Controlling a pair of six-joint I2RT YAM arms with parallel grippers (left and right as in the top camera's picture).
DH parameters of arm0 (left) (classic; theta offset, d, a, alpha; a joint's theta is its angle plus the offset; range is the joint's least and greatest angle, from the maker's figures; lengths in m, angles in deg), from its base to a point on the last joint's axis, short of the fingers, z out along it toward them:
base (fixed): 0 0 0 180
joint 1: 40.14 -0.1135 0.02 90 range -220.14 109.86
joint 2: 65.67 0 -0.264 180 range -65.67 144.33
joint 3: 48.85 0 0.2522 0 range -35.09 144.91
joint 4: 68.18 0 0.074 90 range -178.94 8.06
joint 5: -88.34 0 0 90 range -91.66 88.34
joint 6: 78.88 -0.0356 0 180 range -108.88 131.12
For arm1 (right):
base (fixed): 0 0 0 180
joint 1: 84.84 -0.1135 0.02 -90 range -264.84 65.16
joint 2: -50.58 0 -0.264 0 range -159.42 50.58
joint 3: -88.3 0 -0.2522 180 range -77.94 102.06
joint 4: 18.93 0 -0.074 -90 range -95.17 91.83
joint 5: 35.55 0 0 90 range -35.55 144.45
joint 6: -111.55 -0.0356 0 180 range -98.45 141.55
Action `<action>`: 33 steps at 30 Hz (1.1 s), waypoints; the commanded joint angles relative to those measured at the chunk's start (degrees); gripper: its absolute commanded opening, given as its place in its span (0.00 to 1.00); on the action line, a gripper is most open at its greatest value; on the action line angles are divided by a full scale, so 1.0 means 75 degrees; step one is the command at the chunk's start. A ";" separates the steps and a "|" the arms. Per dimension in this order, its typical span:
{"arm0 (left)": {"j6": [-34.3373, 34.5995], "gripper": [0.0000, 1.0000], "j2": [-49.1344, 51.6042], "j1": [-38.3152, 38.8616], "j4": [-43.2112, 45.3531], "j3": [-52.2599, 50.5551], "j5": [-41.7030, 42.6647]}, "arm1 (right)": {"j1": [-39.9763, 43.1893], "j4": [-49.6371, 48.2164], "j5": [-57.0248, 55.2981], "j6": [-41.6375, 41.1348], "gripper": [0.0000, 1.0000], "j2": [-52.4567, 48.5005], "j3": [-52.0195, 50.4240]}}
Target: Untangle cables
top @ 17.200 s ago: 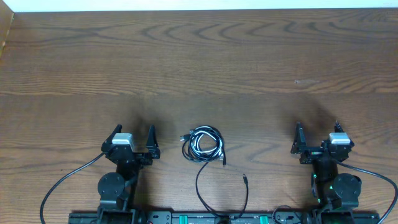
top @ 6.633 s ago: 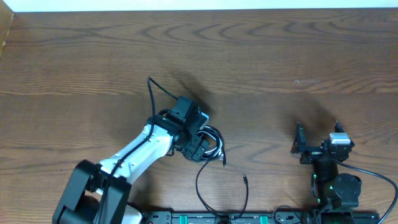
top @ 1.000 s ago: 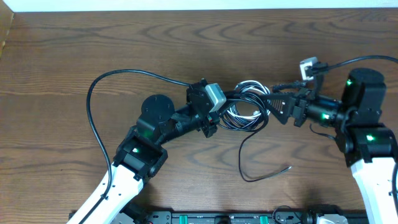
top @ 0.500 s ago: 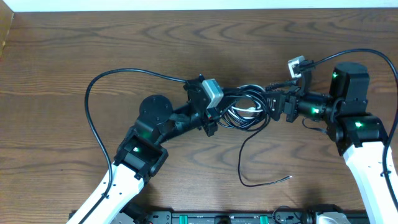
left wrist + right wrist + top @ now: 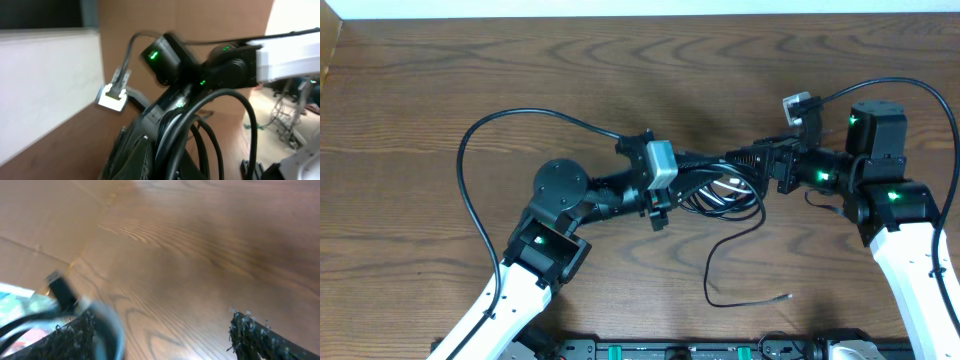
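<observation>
Cables (image 5: 715,205) were bunched over the middle of the bench (image 5: 440,80), with your left claw (image 5: 672,188) clamped tight on the coil. Further right, your right claw (image 5: 757,166) stood wide at the bundle's edge, nothing between its pads. To do this well, you needed one outer loop (not the whole knot), drawn away from the left hold. Only the overhead view showed the loose end (image 5: 782,297) on the wood. Only the left wrist view showed the pinch itself.

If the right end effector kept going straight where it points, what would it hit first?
Most likely the bare table top. The cables are off to one side of the right end effector; the left end effector grips them beyond. Heights are unclear from overhead.
</observation>
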 commanded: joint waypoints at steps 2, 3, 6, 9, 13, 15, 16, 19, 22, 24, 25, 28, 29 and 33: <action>0.0096 0.08 -0.0082 0.0020 0.0714 0.0160 0.1137 | -0.0079 0.0498 -0.1486 0.0015 0.87 -0.0070 0.0073; 0.0096 0.07 -0.0087 0.0020 0.0796 0.0160 0.1134 | -0.0079 0.0618 -0.1714 0.0015 0.87 -0.0070 0.0073; 0.0093 0.07 -0.0087 0.0012 0.0886 0.0160 0.1105 | -0.0070 0.0965 -0.2273 0.0015 0.88 -0.0070 0.0073; 0.0090 0.08 -0.0087 -0.0032 0.0944 0.0160 0.1105 | -0.0070 0.1078 -0.2626 0.0015 0.88 -0.0070 0.0073; 0.0093 0.08 -0.0087 -0.0242 0.0968 0.0160 0.1105 | -0.0070 0.1119 -0.2649 0.0015 0.88 -0.0067 0.0073; 0.0096 0.07 -0.0087 -0.0332 0.0959 0.0160 0.1107 | -0.0070 0.1125 -0.2649 0.0015 0.88 -0.0067 0.0073; 0.0093 0.08 -0.0087 -0.0379 0.0927 0.0160 0.1105 | -0.0070 0.1128 -0.2617 0.0012 0.88 -0.0067 0.0073; 0.0096 0.07 -0.0087 -0.0501 0.0743 0.0160 0.1105 | -0.0070 0.1072 -0.2495 0.0012 0.88 -0.0067 0.0073; 0.0096 0.08 -0.0087 -0.0612 0.0466 0.0160 0.1107 | -0.0070 0.0965 -0.2264 0.0012 0.88 -0.0067 0.0073; 0.0093 0.07 -0.0087 -0.0682 0.0274 0.0154 0.1107 | -0.0050 0.0895 -0.2002 0.0012 0.89 -0.0067 0.0073; 0.0090 0.08 -0.0085 -0.0720 0.0181 0.0154 0.1105 | -0.0017 0.0845 -0.1830 0.0012 0.88 -0.0061 0.0073; 0.0090 0.07 -0.0085 -0.0915 -0.0108 0.0154 0.1102 | 0.0137 0.0699 -0.1131 0.0012 0.89 -0.0052 0.0073; 0.0090 0.08 -0.0085 -0.0994 -0.0221 0.0154 0.1099 | 0.0192 0.0644 -0.0866 0.0015 0.89 -0.0047 0.0073; 0.0096 0.07 -0.0085 -0.1309 -0.0743 0.0154 0.1105 | 0.0347 0.0379 0.0111 0.0047 0.88 -0.0009 0.0073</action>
